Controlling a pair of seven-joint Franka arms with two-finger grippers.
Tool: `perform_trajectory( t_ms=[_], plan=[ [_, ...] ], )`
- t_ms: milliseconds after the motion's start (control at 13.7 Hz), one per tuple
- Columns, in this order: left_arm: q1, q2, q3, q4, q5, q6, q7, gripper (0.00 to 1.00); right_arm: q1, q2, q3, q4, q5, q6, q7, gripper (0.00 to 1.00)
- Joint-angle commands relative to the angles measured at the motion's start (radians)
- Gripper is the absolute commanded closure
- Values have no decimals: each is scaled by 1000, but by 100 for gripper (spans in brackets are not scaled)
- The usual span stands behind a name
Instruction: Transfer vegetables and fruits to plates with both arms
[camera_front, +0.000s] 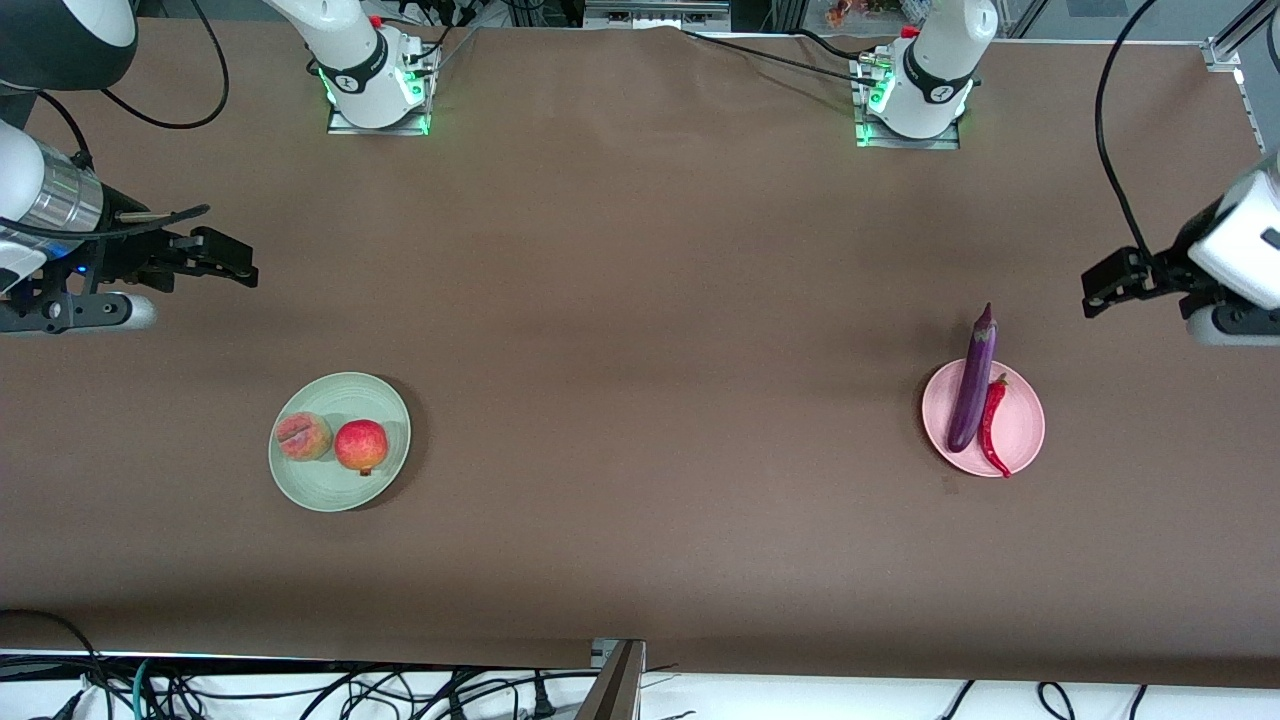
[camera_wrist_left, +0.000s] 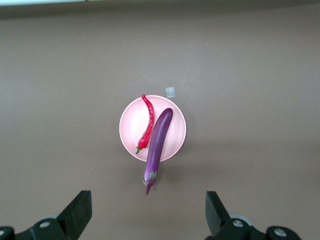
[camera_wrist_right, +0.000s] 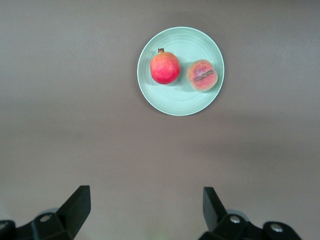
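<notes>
The purple eggplant (camera_front: 973, 382) (camera_wrist_left: 158, 145) and the red chili pepper (camera_front: 992, 425) (camera_wrist_left: 147, 125) lie side by side on the pink plate (camera_front: 1022, 440) (camera_wrist_left: 130, 125); the eggplant's stem end sticks out over the rim. On the mint green plate (camera_front: 330, 490) (camera_wrist_right: 170, 102) sit the peach (camera_front: 304, 436) (camera_wrist_right: 202, 75) and the round red-yellow fruit (camera_front: 361, 446) (camera_wrist_right: 165, 67). My left gripper (camera_front: 1100, 290) (camera_wrist_left: 148, 212) hangs open and empty above the table at the left arm's end. Over the right arm's end, my right gripper (camera_front: 235, 260) (camera_wrist_right: 146, 210) is likewise open and empty.
A brown cloth (camera_front: 640, 300) covers the whole table. A small pale scrap (camera_wrist_left: 170, 91) lies on it just beside the pink plate. Cables (camera_front: 300, 690) run along the edge nearest the front camera, and both arm bases (camera_front: 375, 80) (camera_front: 915, 90) stand at the edge farthest from it.
</notes>
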Motion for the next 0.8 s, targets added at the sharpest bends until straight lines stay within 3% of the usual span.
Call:
perform_trajectory(
  t_ms=[0, 292, 438, 583, 729],
  plan=[
    [-55, -247, 64, -329, -29, 148, 19, 0, -5, 3, 5, 18, -13, -12, -9, 1],
    [-58, -180, 75, -234, -118, -11, 34, 0, -8, 3, 2, 18, -16, -12, -47, 1],
    [-85, -158, 76, -180, -96, -28, 34, 0, -8, 2, 4, 18, -31, -12, -49, 0],
    [-182, -117, 175, -146, -54, -27, 42, 0, -6, 0, 10, 18, -62, -15, -52, 1],
    [-182, -115, 181, -149, -55, -28, 48, 0, -6, -1, 10, 18, -62, -15, -52, 1]
  ],
)
